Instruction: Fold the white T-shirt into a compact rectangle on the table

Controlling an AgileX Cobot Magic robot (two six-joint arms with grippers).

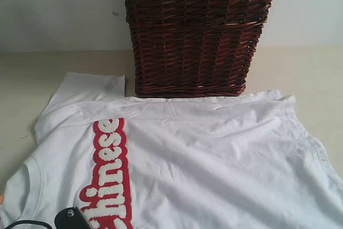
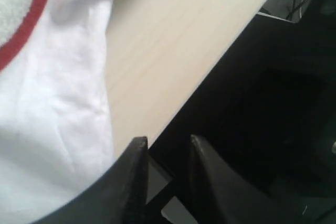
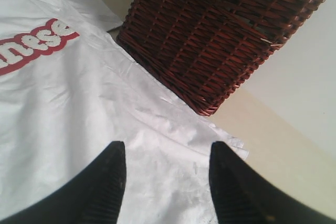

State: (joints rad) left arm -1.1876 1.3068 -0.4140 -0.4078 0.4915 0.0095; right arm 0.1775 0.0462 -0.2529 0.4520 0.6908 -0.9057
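White T-shirt (image 1: 214, 159) lies spread on the table (image 1: 311, 68), its far edge at the wicker basket (image 1: 195, 36); left gripper (image 2: 168, 140) and right gripper (image 3: 168, 148) both stand parted and empty, so a pinch may catch only one layer.

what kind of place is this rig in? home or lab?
Probably a lab bench staged for laundry folding: a plain cream table, a white T-shirt spread on it, a wicker basket before a plain white wall.

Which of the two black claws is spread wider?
The right gripper, above the white T-shirt beside the wicker basket; the left gripper, at the table edge, shows a narrower gap.
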